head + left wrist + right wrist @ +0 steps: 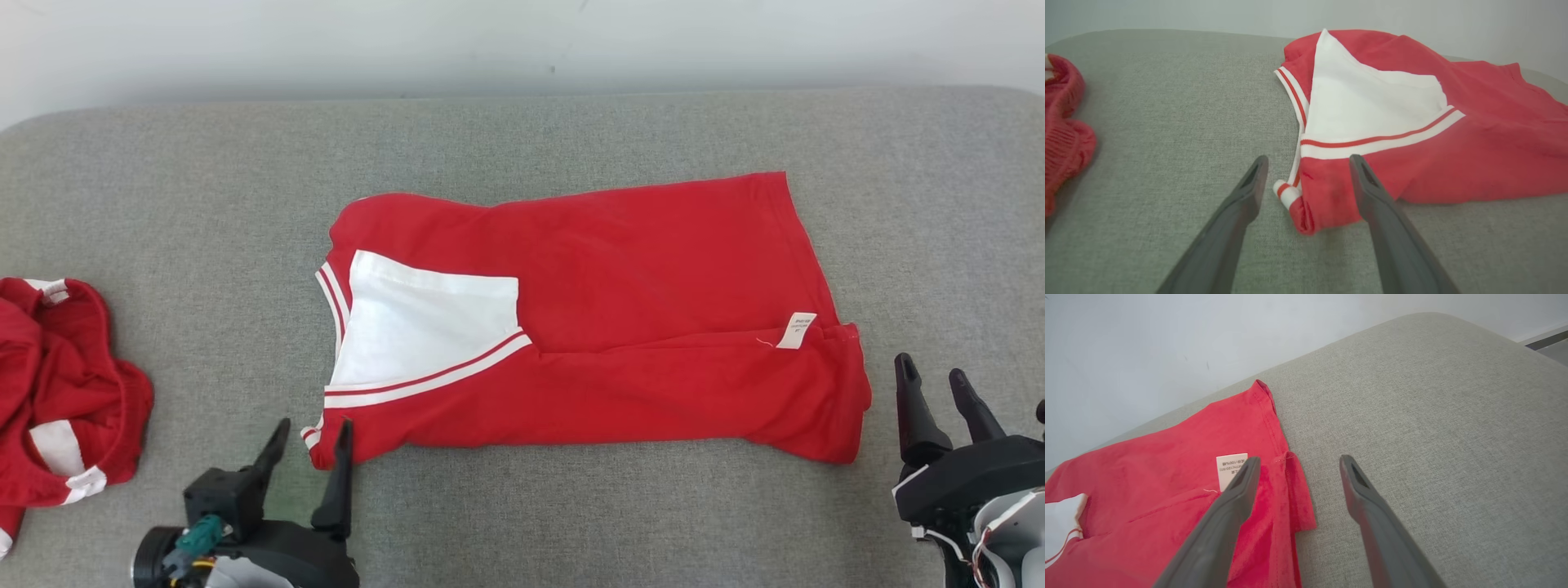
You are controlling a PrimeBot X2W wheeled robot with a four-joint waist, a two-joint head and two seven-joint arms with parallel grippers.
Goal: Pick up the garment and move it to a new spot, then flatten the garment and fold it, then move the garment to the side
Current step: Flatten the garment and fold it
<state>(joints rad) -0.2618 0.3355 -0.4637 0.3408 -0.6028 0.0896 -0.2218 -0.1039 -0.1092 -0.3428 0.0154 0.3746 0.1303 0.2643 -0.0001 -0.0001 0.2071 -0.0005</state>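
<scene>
The left gripper [313, 433] stands at the lower left of the frame, fingers apart, straddling the shirt's near corner without clamping it. The right gripper [929, 369], lower right, is also spread and holds nothing, just off the shirt's right edge.

The grey cushion [571, 139] carries the red shirt [653, 269] mid-frame, lying flat and apparently folded lengthwise. A second red heap [57, 392] sits at the left edge.

The white panel [424, 327] and the label [797, 330] face up, and the striped corner [310, 437] curls.

Likely risks: a pinch may catch only the top layer, so the fold peels open. Uneven lifting may skew it. Moving the shirt left may run it into the heap.
</scene>
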